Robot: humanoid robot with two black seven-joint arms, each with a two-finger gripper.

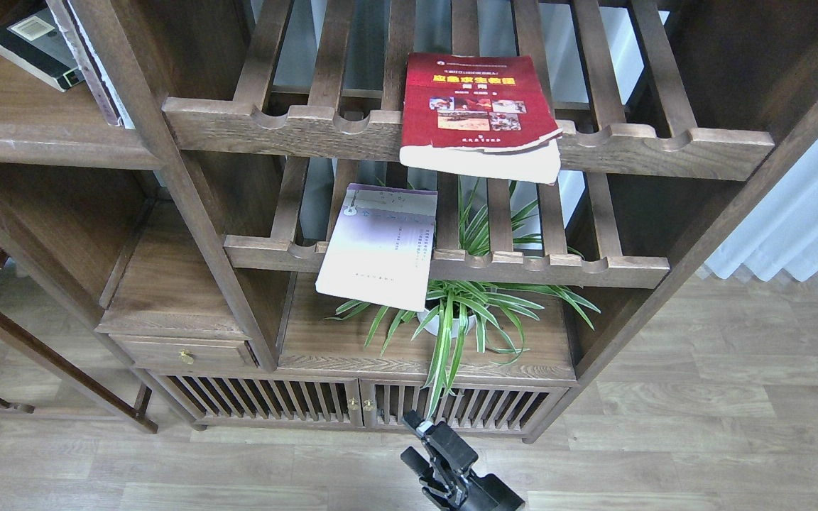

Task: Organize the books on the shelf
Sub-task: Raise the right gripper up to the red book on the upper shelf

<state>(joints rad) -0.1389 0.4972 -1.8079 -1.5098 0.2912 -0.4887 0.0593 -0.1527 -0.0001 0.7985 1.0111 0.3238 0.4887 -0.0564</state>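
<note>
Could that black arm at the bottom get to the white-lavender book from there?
Probably yes: the arm is low and far below, but the white-lavender book overhangs its slatted rack's front rail, with only plant leaves nearby.

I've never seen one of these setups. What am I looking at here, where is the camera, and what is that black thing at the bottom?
The picture comes from a camera in the robot's head, looking forward and down at a dark wooden shelving unit. The black thing at the bottom is the end of one of its arms, with its hand; which arm it is, and whether that hand is open, cannot be told from here. It holds nothing. A thick red book lies on the upper slatted rack, jutting over the front. A white-lavender book lies on the rack below, also overhanging. Another book sits on the solid shelf at upper left. A potted green plant stands underneath.
</note>
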